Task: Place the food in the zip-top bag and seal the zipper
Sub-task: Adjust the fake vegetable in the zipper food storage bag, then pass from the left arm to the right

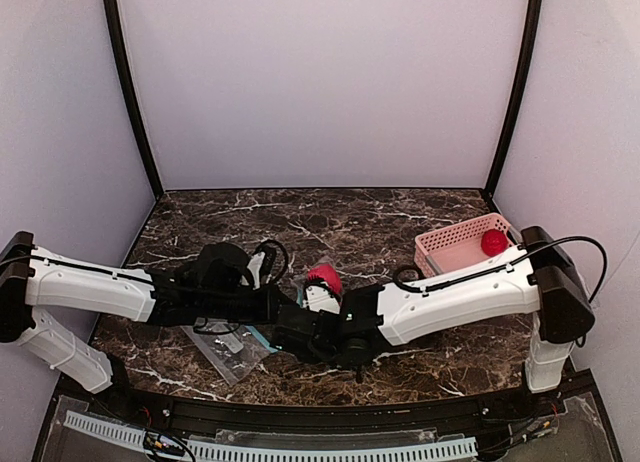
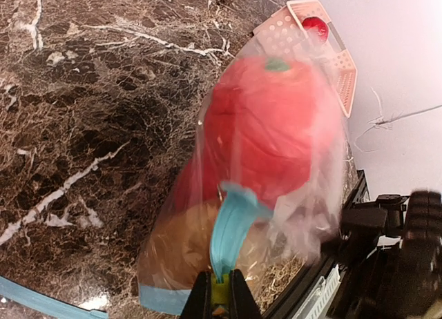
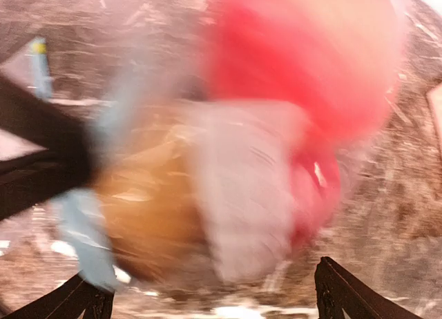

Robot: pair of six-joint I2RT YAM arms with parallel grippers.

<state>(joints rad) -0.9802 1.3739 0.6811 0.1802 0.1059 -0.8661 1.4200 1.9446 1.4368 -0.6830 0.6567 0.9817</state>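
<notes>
The clear zip-top bag (image 2: 314,195) hangs off the table between both grippers, and shows in the top view (image 1: 322,278). Inside it are a large red piece of food (image 2: 269,126) and a brown-tan piece (image 2: 183,246). My left gripper (image 2: 221,302) is shut on the teal-blue zipper (image 2: 231,226), which curls up from its fingers. My right gripper (image 3: 210,281) is open, its fingers wide apart just below the bag. The right wrist view is blurred; the bag's white label (image 3: 242,188) faces it. Another red piece (image 1: 493,242) lies in the pink basket. The orange piece is not seen.
The pink slatted basket (image 1: 455,250) stands at the right rear of the dark marble table (image 1: 330,217); it also shows in the left wrist view (image 2: 345,77). A second clear plastic piece (image 1: 225,350) with a teal strip (image 2: 34,300) lies on the table under the left arm.
</notes>
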